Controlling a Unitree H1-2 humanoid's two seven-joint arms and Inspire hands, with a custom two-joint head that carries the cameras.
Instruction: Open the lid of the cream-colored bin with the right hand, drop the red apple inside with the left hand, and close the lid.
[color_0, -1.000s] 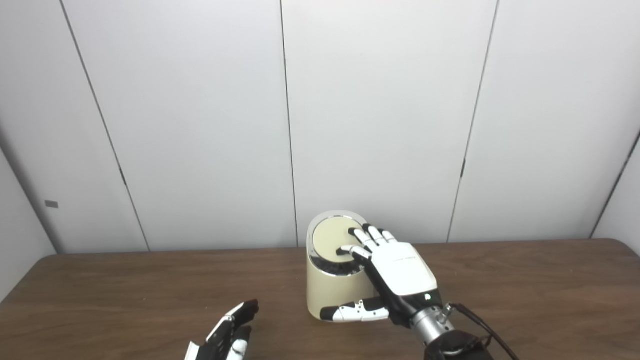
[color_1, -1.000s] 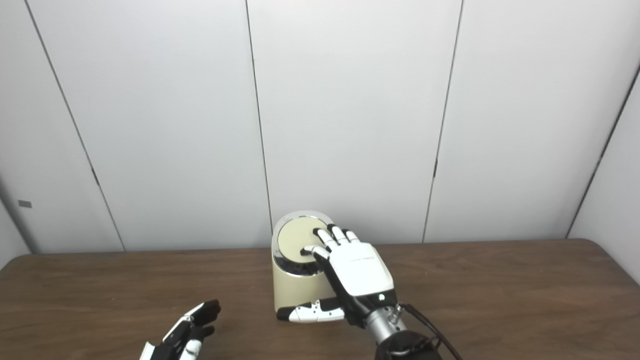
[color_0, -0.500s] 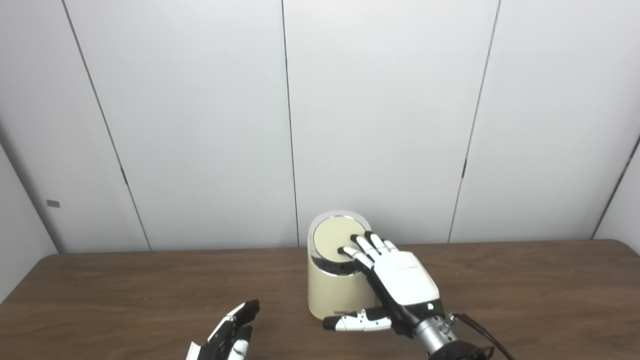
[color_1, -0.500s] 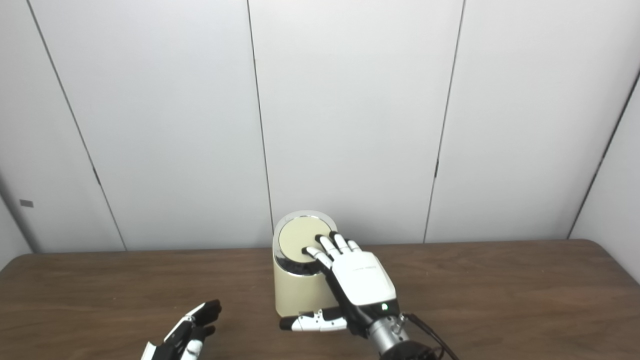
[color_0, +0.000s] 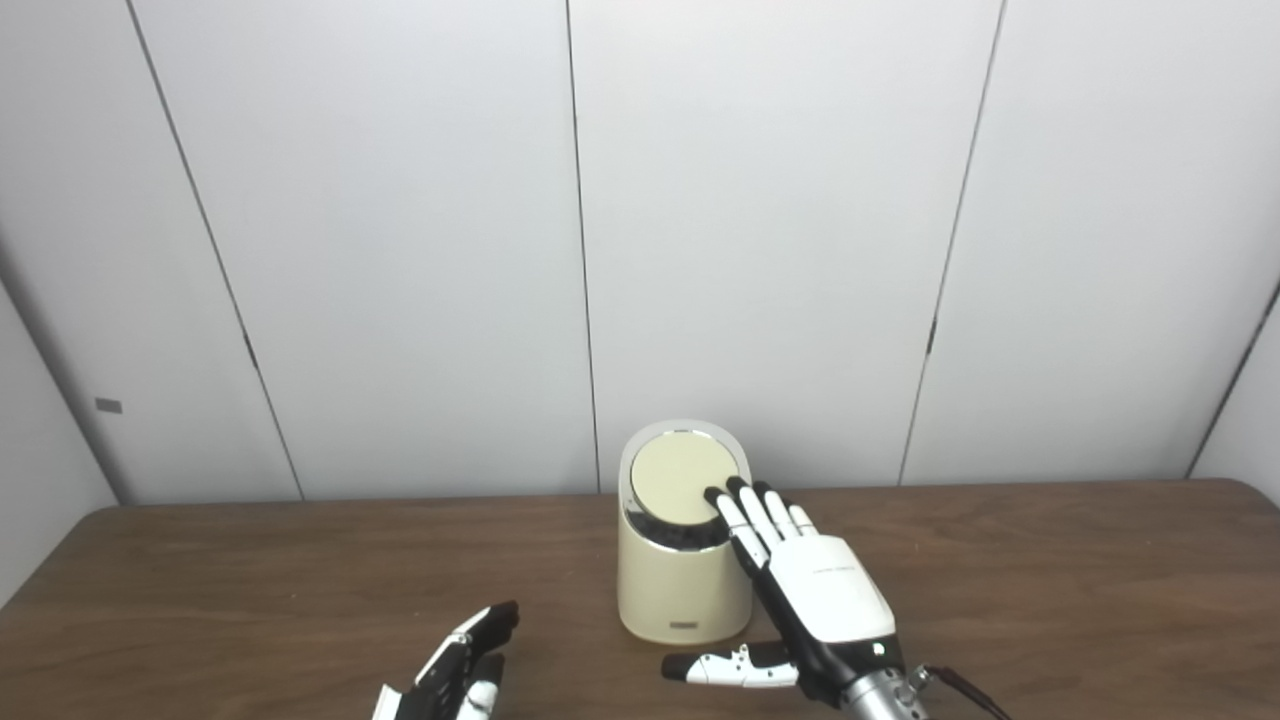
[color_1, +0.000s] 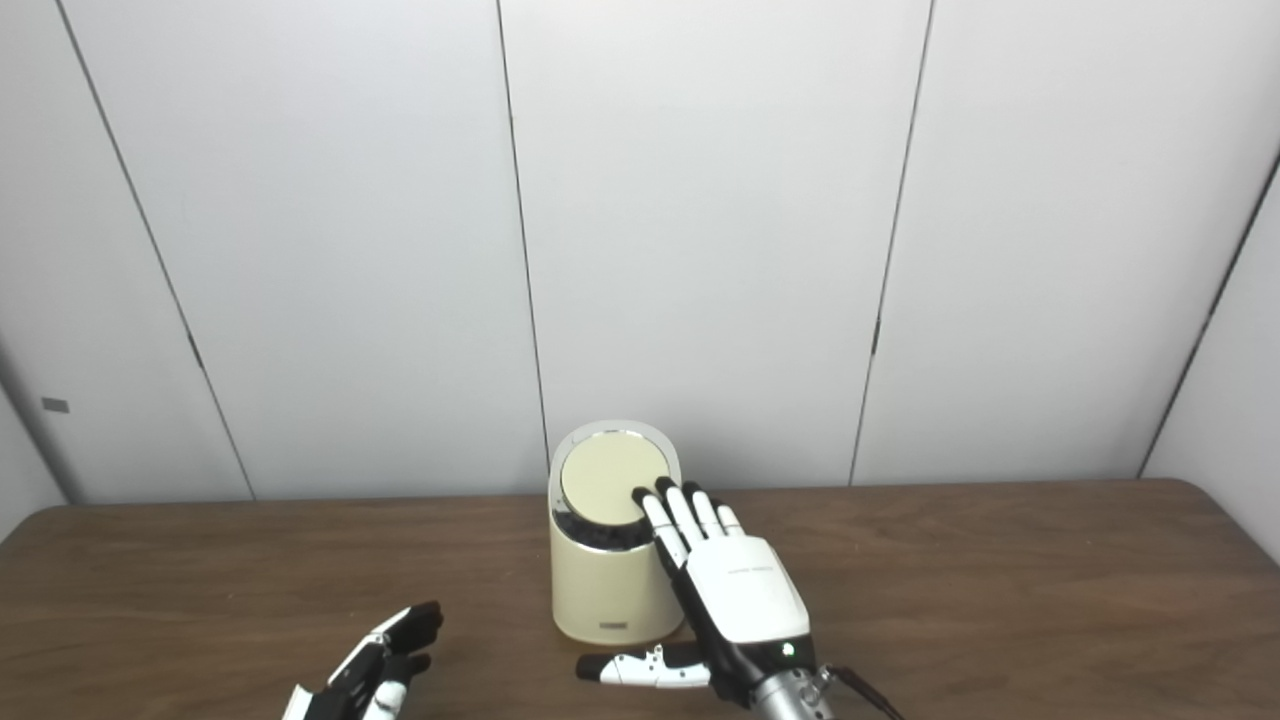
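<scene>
Right hand (color_0: 820, 590), flat, fingers spread and holding nothing, lies just right of the cream-colored bin (color_0: 680, 590), fingertips pointing at its closed lid (color_0: 672, 478); left hand (color_0: 455, 675) sits empty, farther off; no apple visible.

Right robot hand (color_1: 735, 590) spread beside closed cream bin (color_1: 605, 575).

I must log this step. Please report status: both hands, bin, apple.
Right hand open, fingertips at lid edge. Left hand open, holds nothing. Cream bin lid down. No apple visible. Nothing in the way.
</scene>
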